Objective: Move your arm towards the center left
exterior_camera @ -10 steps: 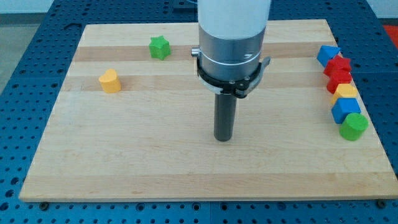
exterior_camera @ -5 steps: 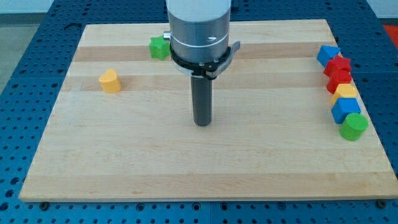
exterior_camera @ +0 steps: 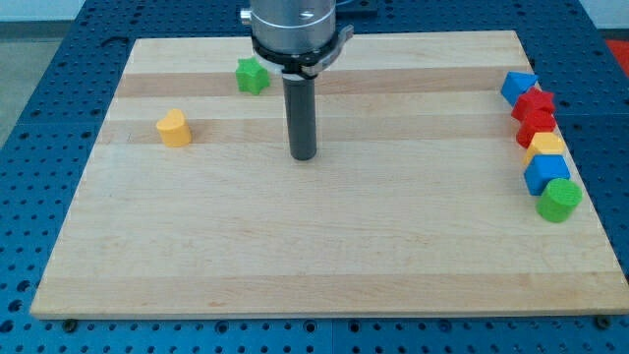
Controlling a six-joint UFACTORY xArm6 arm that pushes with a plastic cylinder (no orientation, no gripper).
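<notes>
Resting on the pale wooden desk (exterior_camera: 324,256), my tip (exterior_camera: 303,157) sits left of centre, touching no block.
Left to right: yellow heart-shaped block (exterior_camera: 174,129) near the view's left edge, well apart from my tip; green star-shaped block (exterior_camera: 253,76) toward the view's top, just left of the dark rod and above my tip. No hand on this arm, only the rod, so nothing to read as apart or together. Far right, a column of six touching blocks along the desk's edge: blue block (exterior_camera: 517,87) at top, red star-shaped block (exterior_camera: 537,102), second red block (exterior_camera: 536,126), yellow block (exterior_camera: 546,146), second blue block (exterior_camera: 545,173), green cylinder block (exterior_camera: 559,200) at the bottom.
</notes>
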